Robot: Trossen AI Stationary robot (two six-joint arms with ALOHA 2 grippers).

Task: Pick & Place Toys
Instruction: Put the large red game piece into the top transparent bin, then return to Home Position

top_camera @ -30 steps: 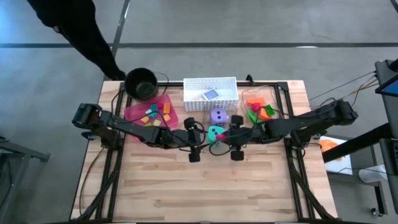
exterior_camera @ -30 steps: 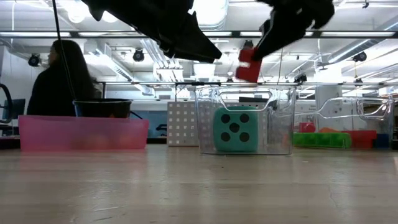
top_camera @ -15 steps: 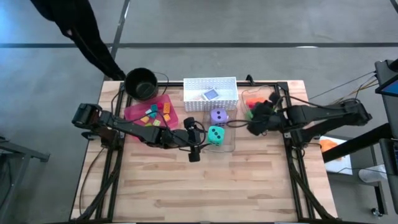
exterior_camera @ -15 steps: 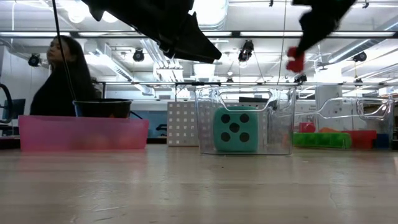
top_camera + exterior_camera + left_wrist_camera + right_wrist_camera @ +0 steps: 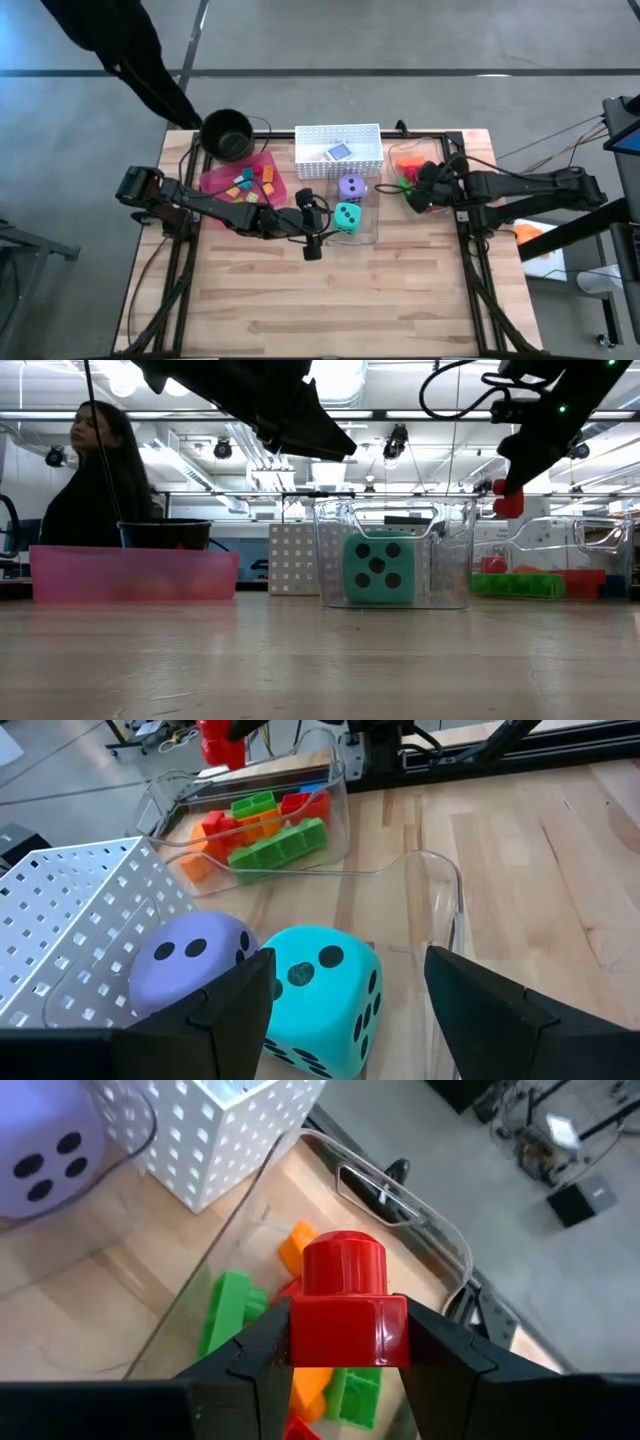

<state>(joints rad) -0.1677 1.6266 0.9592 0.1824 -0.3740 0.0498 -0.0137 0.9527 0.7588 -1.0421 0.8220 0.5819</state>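
**Red brick clamped in your right gripper, above the clear bin at the desk's 2 o'clock**

You had the red brick [image 5: 346, 1315] pinched by its 2 flat sides between the right gripper's [image 5: 418, 187] fingers [image 5: 455, 1365], its 1 round stud pointing to the top of the right wrist picture and its long axis running stud to base; which way that axis lay over the desk I could not tell. It hung over the clear bin [image 5: 405, 1205] of green and orange bricks [image 5: 268, 827], not touching them. It looked like light, stiff, smooth plastic, so those flat sides seemed the safest hold, and a light squeeze could let it slip. Your left gripper [image 5: 318, 221] waited near desk centre, fingers [image 5: 236, 1003] apart and empty, at the teal die [image 5: 318, 997] beside the purple die [image 5: 190, 962].
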